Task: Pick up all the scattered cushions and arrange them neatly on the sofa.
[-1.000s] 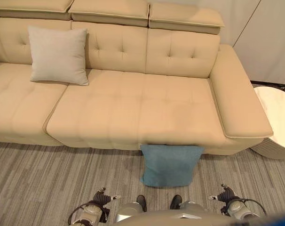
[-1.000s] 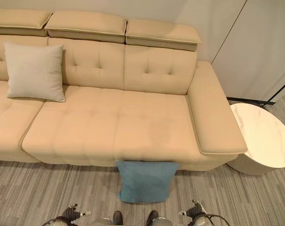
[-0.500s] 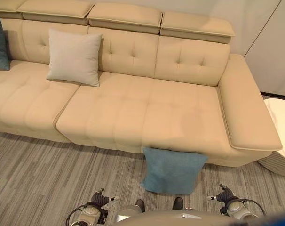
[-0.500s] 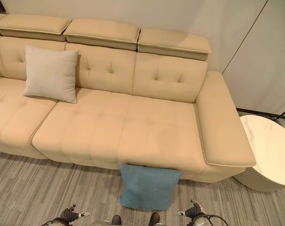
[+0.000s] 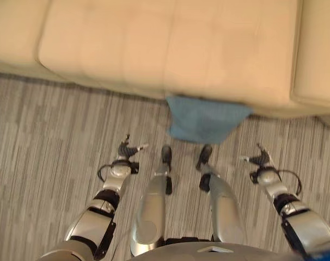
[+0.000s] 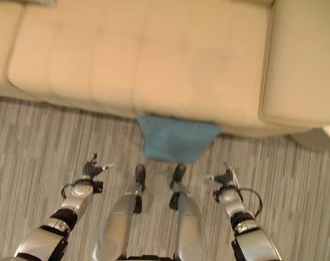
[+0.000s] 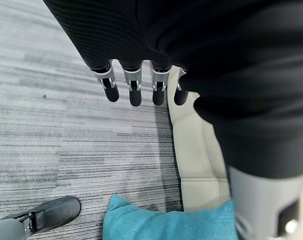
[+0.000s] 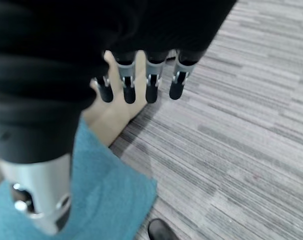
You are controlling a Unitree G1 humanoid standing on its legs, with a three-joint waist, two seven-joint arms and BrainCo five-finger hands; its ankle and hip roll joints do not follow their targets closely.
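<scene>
The head camera has tipped down since half a second ago: the backrest and the beige cushion have slid out of the top of the frame, only a bit of the round side table still shows at the right edge, and both arms now reach well up into the lower half. That is the camera's move; the things themselves lie as they did.

At lower left, the left hand (image 5: 126,153) hangs over the striped grey carpet (image 5: 45,136), fingers (image 7: 135,93) straight and relaxed, holding nothing. In the upper part of the frame the cream sofa (image 5: 154,43) runs across, its seat bare in the part shown.

Centre, just below the sofa's front edge, the blue cushion (image 5: 206,118) stands on the carpet, leaning against the sofa's base with its top edge resting against the sofa's front. It sits between the two hands, apart from both.

At lower right, the right hand (image 5: 260,160) hangs over the carpet, fingers (image 8: 151,89) straight and loose, empty too. In its wrist view the cushion lies just beside the thumb.

No writing or labels can be read.
</scene>
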